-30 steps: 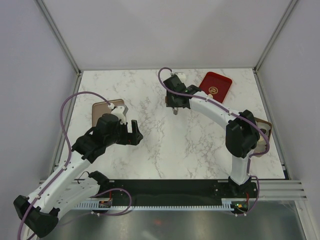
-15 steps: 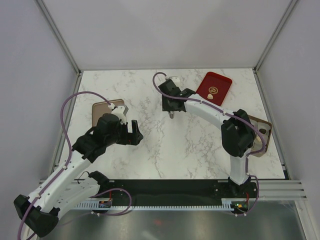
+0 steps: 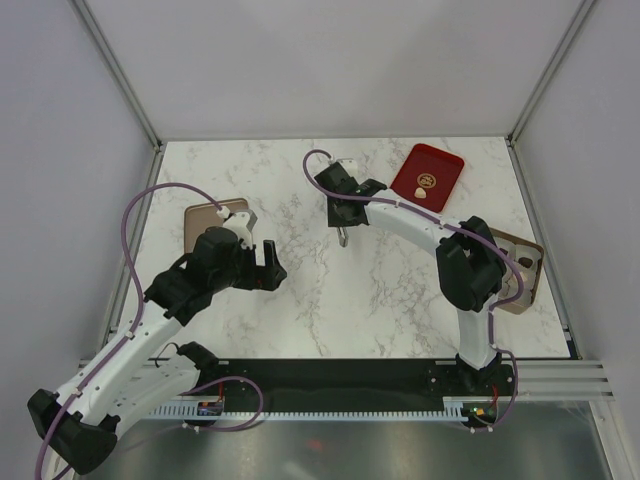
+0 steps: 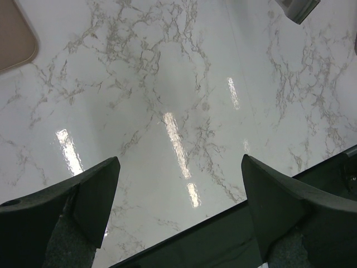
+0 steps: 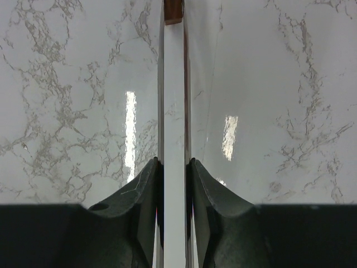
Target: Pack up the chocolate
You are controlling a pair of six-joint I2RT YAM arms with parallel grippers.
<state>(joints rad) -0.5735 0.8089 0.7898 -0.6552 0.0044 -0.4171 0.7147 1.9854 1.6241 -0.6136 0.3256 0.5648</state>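
Observation:
A cream-white chocolate (image 3: 421,195) lies in the red tray (image 3: 427,173) at the back right. My right gripper (image 3: 343,226) hangs over the bare marble left of that tray. In the right wrist view, my right gripper (image 5: 174,162) is shut on a long, thin, pale tool (image 5: 173,84), its fingers (image 5: 149,178) pressed against both sides. The tool's far end (image 5: 173,11) is brown; I cannot tell whether that is chocolate. My left gripper (image 3: 270,262) (image 4: 179,161) stands wide open above the marble at the left, with nothing between its fingers.
A tan rose-gold box (image 3: 520,262) sits at the right table edge behind the right arm, with something small and dark in it. A matching tan lid (image 3: 215,213) (image 4: 14,33) lies at the left behind the left arm. The black front rail (image 4: 212,234) shows under the left gripper.
My right gripper has moved a little left and nearer, away from the red tray, and its jaws have narrowed onto the thin tool. The left arm has not moved.

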